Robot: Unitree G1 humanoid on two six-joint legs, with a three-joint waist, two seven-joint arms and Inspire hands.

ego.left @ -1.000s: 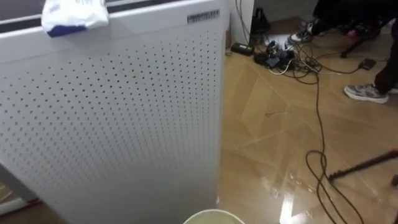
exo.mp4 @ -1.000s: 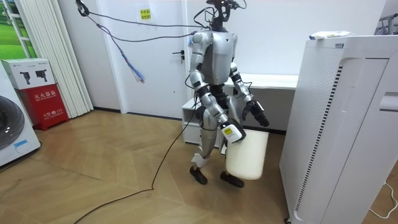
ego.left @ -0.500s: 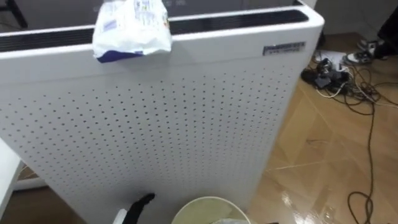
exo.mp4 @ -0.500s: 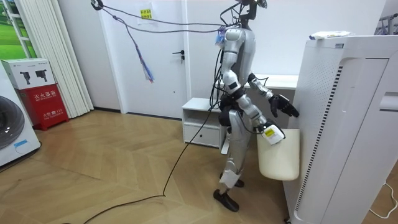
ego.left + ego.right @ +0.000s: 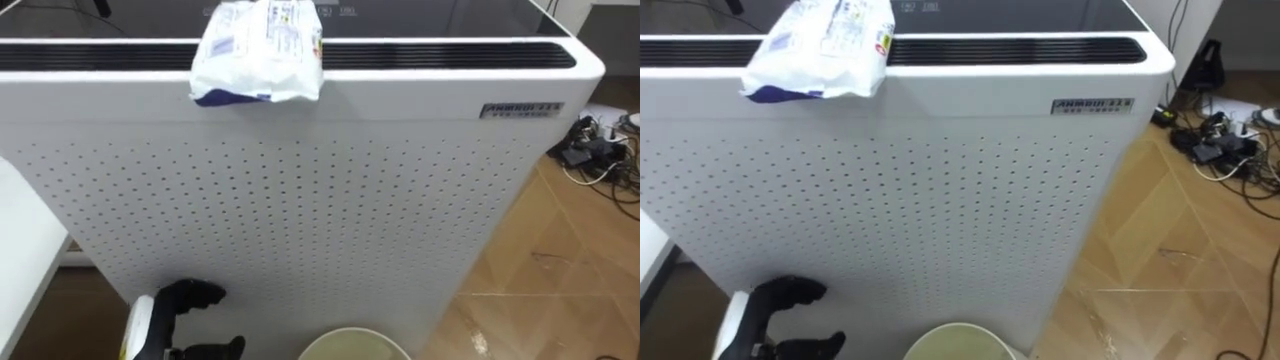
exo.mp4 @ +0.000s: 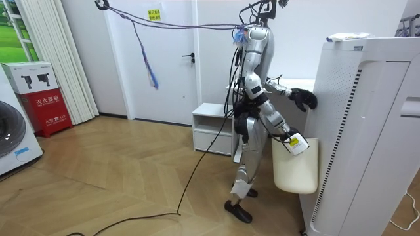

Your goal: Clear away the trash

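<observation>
1. A room with a wooden floor (image 5: 570, 270). The robot stands close against a tall white air purifier (image 5: 300, 220) with a perforated front panel. A tangle of cables (image 5: 600, 150) lies on the floor past its right corner.
2. The garbage is a crumpled white and blue wrapper (image 5: 260, 50). It lies on the purifier's top at the front edge, left of centre, and its lower edge droops slightly over the lip.
3. The left hand (image 5: 185, 298) is well below the wrapper, in front of the panel's lower left part and a little to the wrapper's left. Its fingers are open and hold nothing. In the room view it is raised to about waist height, close to the panel.
4. The right hand (image 6: 293, 142) hangs low at the rim of a cream bin (image 6: 295, 167), which dangles just beside the purifier. I cannot tell how it grips the rim. The bin's mouth sits directly below, between the robot and the panel.
5. Judged risks:
   - The hand has to rise over the upper part of the panel, so it could scrape or catch on the front lip.
   - The hand would need to stay open until it arrives, or it will only knock the wrapper.
   - A nudge could slide the light wrapper back across the smooth top, or off the edge and past the bin.
   - The swinging bin may bump the panel.
</observation>
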